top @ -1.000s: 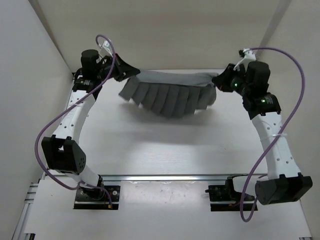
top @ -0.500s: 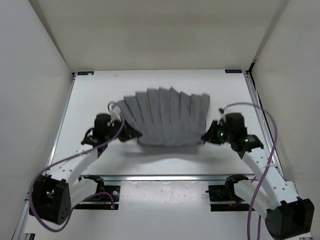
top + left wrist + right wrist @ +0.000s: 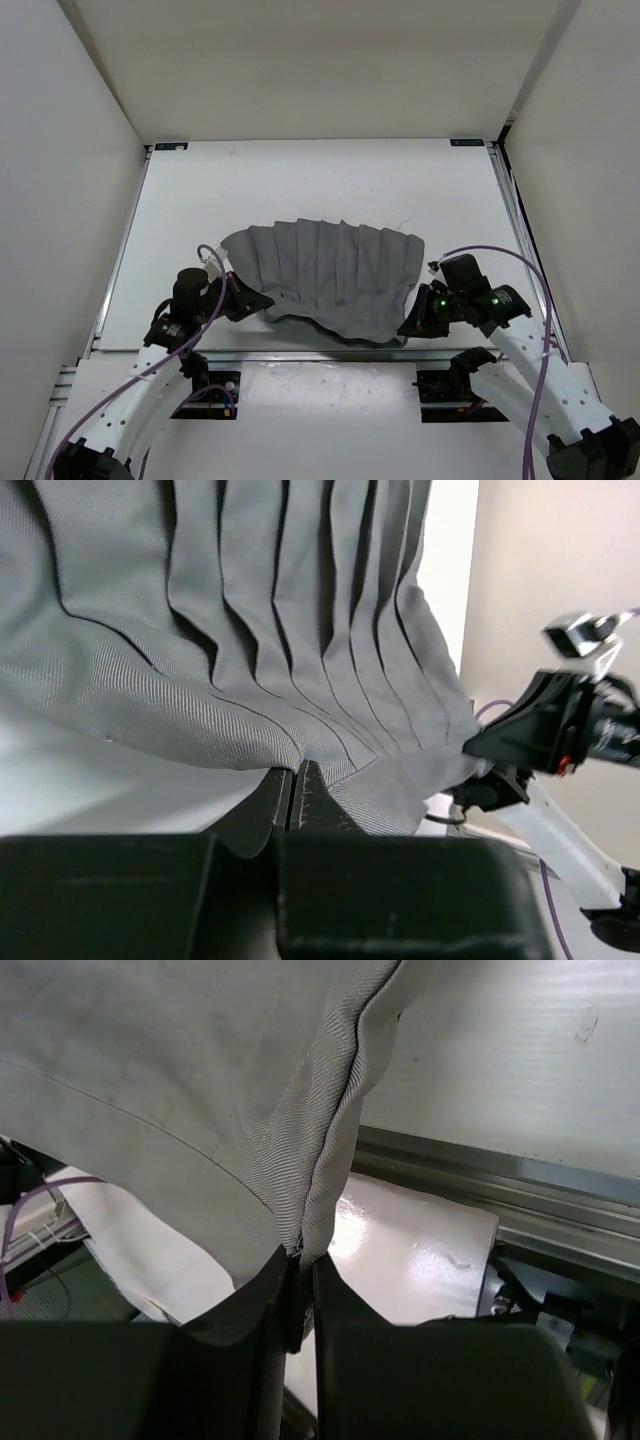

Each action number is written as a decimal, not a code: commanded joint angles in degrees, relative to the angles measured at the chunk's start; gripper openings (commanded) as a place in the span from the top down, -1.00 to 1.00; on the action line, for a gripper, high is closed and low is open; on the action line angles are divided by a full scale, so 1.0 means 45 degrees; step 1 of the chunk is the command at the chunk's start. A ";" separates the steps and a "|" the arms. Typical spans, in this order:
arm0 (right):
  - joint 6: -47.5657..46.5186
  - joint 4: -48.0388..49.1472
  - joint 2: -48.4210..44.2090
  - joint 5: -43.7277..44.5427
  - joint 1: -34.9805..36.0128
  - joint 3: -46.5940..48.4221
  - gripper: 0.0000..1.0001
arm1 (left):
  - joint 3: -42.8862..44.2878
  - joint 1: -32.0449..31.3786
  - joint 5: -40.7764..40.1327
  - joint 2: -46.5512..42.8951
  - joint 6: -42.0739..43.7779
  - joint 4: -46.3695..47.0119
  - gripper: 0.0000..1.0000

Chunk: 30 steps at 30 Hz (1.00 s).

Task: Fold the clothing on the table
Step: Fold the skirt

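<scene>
The clothing [image 3: 325,275] lay across the near half of the table [image 3: 300,180]. Its long axis ran left to right, and its pleats ran from far to near, fanning slightly. The left gripper [image 3: 262,302] was clamped on its near-left edge and the right gripper [image 3: 408,328] on its near-right corner. Between them the near hem sagged close to the rail [image 3: 320,353]. The tabletop was white, with black marks [image 3: 172,146] at the far corners. Plain pale walls [image 3: 320,60] closed it in on three sides.
</scene>
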 commanded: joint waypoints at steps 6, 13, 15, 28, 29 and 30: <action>-0.0479 -0.0435 0.1485 0.0615 -0.0199 0.3454 1.00 | 0.2972 -0.0173 -0.0563 0.0815 0.1028 -0.1738 1.00; 0.1567 -0.1354 0.0043 0.1300 0.2004 0.2949 1.00 | 0.2701 -0.0194 -0.0407 -0.1602 0.0661 -0.3886 1.00; 0.2406 -0.1607 -0.0407 0.1669 0.3039 0.2870 1.00 | 0.2642 0.0001 -0.0291 -0.2599 0.0505 -0.4511 1.00; -0.1218 0.2601 0.2575 -0.0569 -0.2024 0.3225 1.00 | 0.2914 0.1173 -0.1828 0.0712 0.1300 -0.1802 1.00; -0.1453 0.2978 0.3043 -0.0575 -0.2730 0.3182 0.99 | 0.3051 0.1251 -0.2355 0.1335 0.1381 -0.1626 1.00; -0.1533 0.3465 0.3492 -0.0401 -0.3046 0.3143 1.00 | 0.3303 0.1368 -0.2747 0.1883 0.1633 -0.1469 1.00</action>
